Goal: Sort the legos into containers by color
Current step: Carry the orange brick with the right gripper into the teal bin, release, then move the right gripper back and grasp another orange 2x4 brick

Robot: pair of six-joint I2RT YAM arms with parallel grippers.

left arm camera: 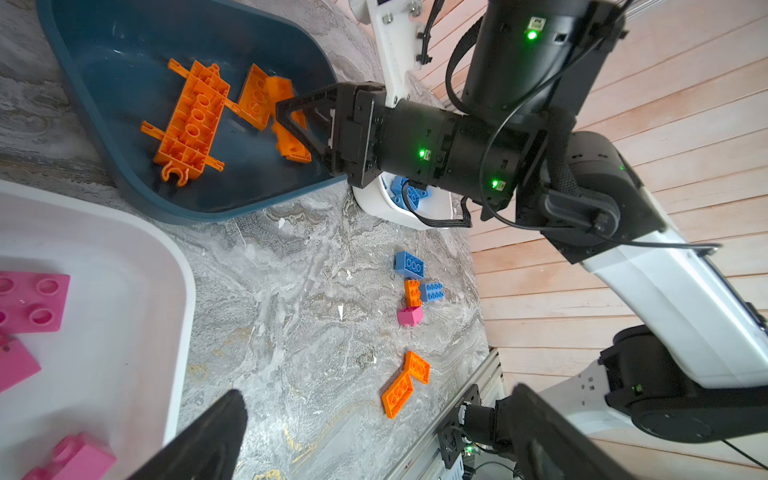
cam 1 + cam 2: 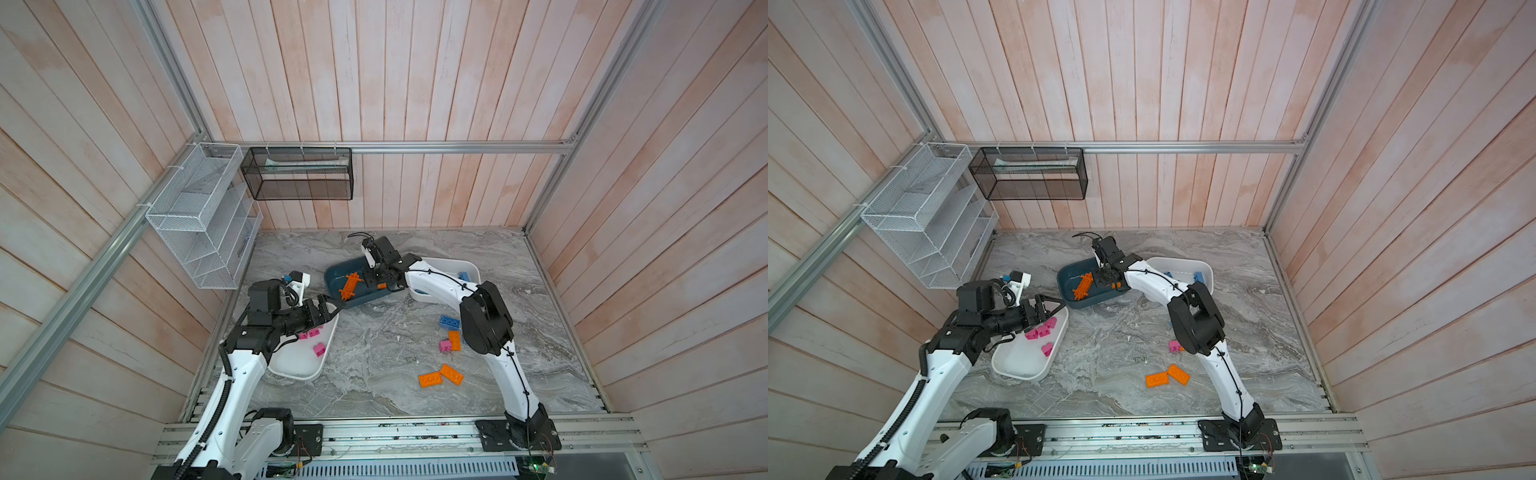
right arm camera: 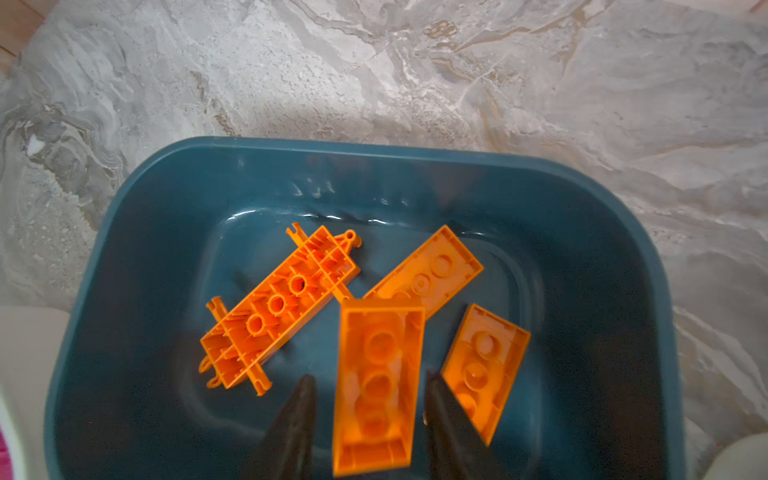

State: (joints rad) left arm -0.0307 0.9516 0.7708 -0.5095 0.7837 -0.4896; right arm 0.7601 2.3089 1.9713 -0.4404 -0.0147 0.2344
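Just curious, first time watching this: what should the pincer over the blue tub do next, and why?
Probably lift the right pincer straight up out of the teal tub: its jaws stand apart, and the orange brick between them looks free among other orange pieces.

White wire rack (image 2: 199,216) beside black mesh basket (image 2: 297,174), both hung on metal rails (image 2: 457,147); grey marble tabletop (image 2: 374,353) below.

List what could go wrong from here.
1. The loose orange brick between the right gripper's parted jaws may land on the lying orange bricks in the teal tub and bounce out.
2. On the table, the pink brick sits against an orange neighbour. A pinch there could drag both and mix colours.
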